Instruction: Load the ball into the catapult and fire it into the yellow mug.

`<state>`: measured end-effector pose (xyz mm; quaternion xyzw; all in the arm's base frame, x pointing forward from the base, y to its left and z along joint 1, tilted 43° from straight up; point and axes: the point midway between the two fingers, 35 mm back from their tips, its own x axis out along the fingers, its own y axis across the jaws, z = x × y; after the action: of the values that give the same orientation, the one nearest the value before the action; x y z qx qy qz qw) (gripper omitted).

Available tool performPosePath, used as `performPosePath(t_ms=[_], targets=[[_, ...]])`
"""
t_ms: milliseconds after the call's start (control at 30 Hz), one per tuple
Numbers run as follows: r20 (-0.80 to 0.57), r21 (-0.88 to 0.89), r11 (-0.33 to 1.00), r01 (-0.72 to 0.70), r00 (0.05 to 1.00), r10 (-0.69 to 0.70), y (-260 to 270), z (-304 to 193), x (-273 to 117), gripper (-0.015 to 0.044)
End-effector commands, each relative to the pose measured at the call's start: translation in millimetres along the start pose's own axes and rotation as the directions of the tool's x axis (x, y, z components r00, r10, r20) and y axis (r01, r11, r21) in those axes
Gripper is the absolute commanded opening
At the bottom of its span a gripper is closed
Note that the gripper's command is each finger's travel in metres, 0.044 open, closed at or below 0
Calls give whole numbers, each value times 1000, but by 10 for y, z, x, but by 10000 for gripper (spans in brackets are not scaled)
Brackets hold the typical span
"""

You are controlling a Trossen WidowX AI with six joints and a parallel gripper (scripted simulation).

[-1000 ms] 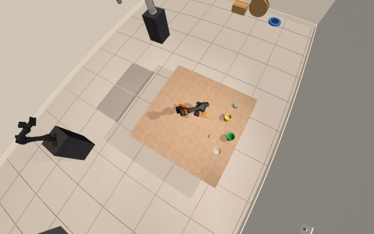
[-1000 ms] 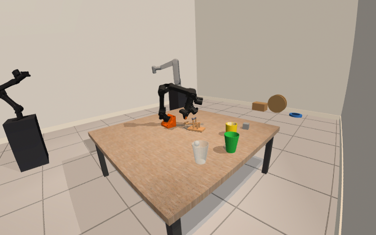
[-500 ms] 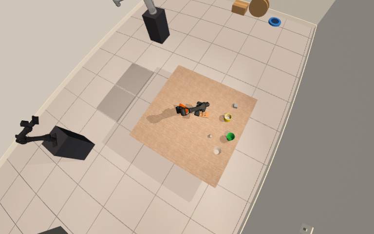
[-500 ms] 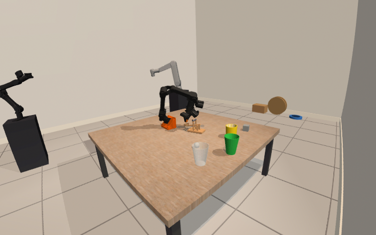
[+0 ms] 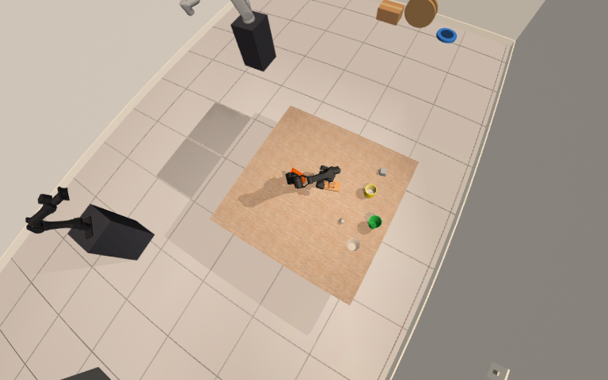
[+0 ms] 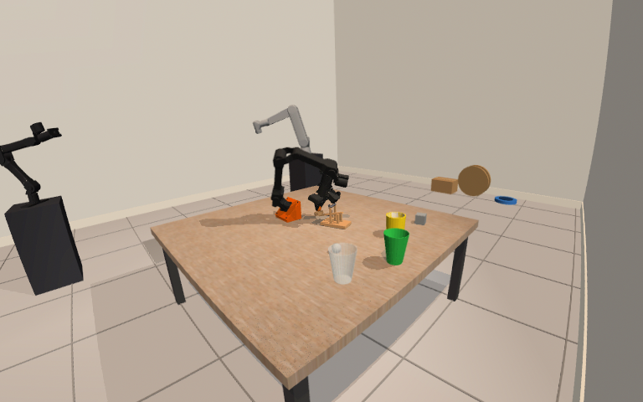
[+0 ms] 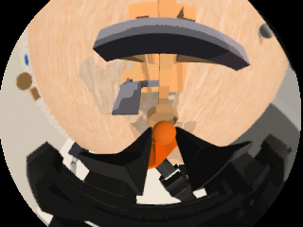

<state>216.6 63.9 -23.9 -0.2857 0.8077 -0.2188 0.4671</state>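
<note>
The gripper point(image 6: 321, 206) point(image 7: 164, 130) is shut on the orange ball point(image 7: 164, 132), which sits between its fingertips. The catapult point(image 5: 332, 187) point(image 6: 336, 224) point(image 7: 161, 9) is a wooden frame on a flat base. In the wrist view its throwing cup point(image 7: 162, 114) shows just beyond the ball and is partly covered by it. The ball looks to be close above or beside the cup; whether they touch cannot be told. A dark grey curved bar point(image 7: 170, 43) crosses over the catapult. The yellow mug point(image 5: 370, 195) point(image 6: 395, 224) stands upright beyond the catapult, farther from the arm's base.
A green cup point(image 5: 374, 222) point(image 6: 395, 248), a clear cup point(image 5: 353, 245) point(image 6: 342, 268), a small grey-white ball point(image 5: 341, 220) and a grey cube point(image 5: 382, 172) point(image 6: 420, 219) are on the table point(image 5: 274, 226) point(image 6: 265, 279). The orange arm mount point(image 6: 289, 210) is to the left of the catapult in the exterior view.
</note>
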Motion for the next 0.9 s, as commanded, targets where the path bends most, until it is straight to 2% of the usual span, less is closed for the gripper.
performPosePath(t_ms=[0,267,500,567,600,633,867], targets=[[1,1,1000,-1,1000,1,-2,0,-8,53],[5,1,1000,-3,1000,3,-1,-5,-33,263],[162,-16,995,-99,982,100,-7,-380,-950,440],[177,-21,994,-109,978,111,-13,-438,-1034,440],[140,-20,997,-74,987,76,18,-289,-811,440],[156,-25,997,-77,985,80,29,-240,-839,440],[371,-77,993,-92,922,114,124,413,-1258,440]])
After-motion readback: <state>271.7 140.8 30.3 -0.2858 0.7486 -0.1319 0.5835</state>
